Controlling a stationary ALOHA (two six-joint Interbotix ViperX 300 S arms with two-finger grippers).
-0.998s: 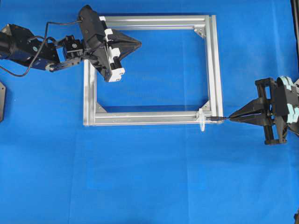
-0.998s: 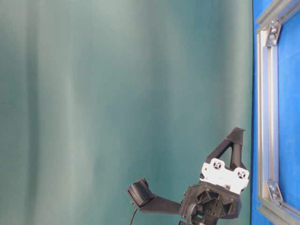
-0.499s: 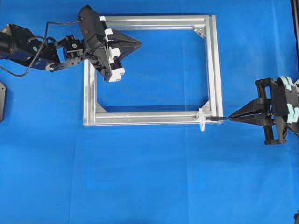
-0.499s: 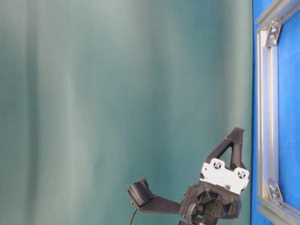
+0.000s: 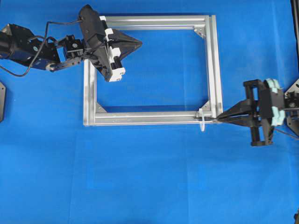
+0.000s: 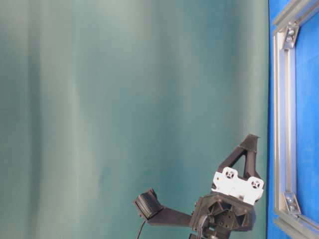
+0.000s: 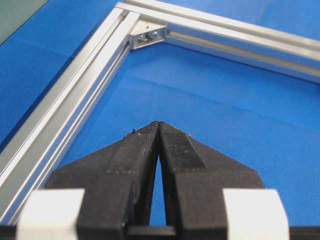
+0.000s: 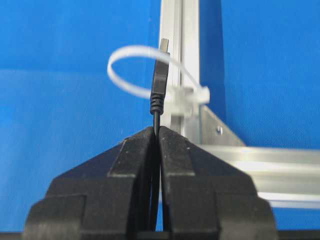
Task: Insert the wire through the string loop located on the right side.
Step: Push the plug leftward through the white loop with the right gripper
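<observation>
The right gripper [image 5: 219, 116] is clamped shut on the wire [image 8: 155, 120], whose short free end sticks straight out past the fingertips. In the overhead view the wire's long axis runs level across the picture, its plug tip [image 8: 160, 80] pointing left along the lower bar of the silver frame [image 5: 149, 117] at the frame's lower right corner. In the right wrist view the plug's metal end sits inside the outline of the string loop [image 8: 127, 70], a white ring standing up from the frame's bar; whether it has passed fully through cannot be told. The left gripper [image 7: 158, 125] is closed with nothing between its fingers and hangs over the blue desk [image 5: 149, 186] inside the frame's upper left corner, well apart from the wire.
</observation>
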